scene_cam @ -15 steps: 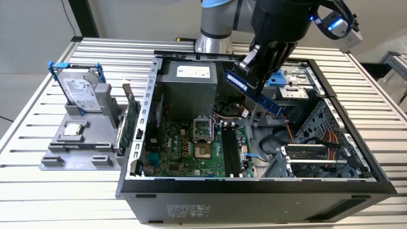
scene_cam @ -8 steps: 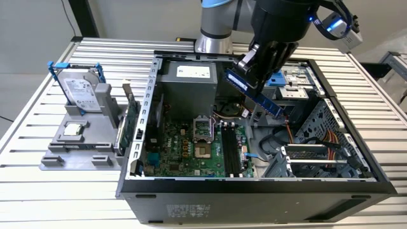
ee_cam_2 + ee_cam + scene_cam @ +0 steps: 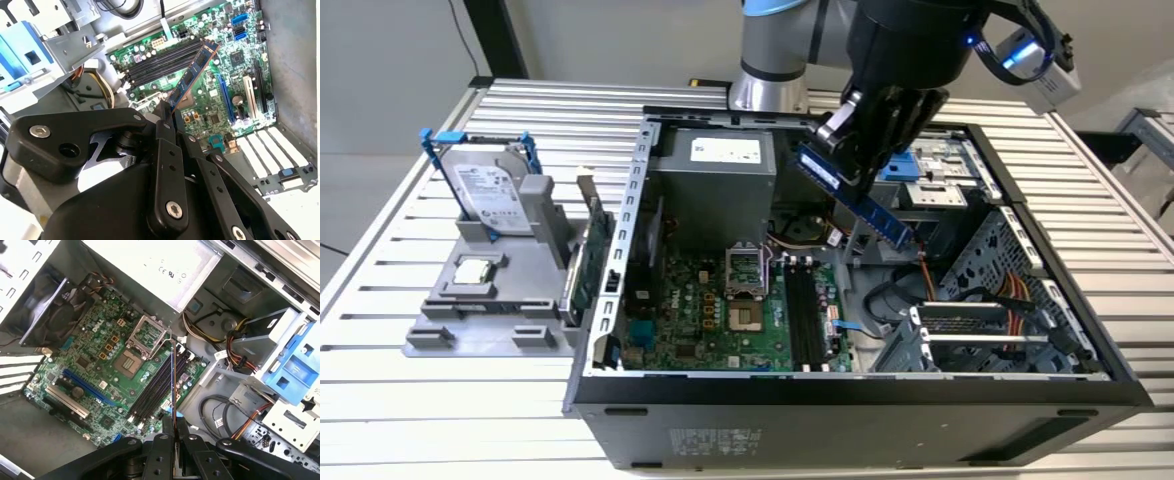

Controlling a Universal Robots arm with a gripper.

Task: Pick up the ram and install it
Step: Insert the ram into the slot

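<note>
Nearest, inside the open black metal computer case (image 3: 854,410), the green motherboard (image 3: 707,310) is seen with its long black memory slots (image 3: 803,320), which appear unfilled. Above and just beyond them the ram (image 3: 874,215), a long, narrow, dark circuit-board stick with black chips, is held in the air, tilted (one end lower) and apart from the slots. The jaws of the black gripper (image 3: 843,150) are clamped around its middle. The carrying step is judged in hand; seating calls for levelling and alignment over one slot.
</note>
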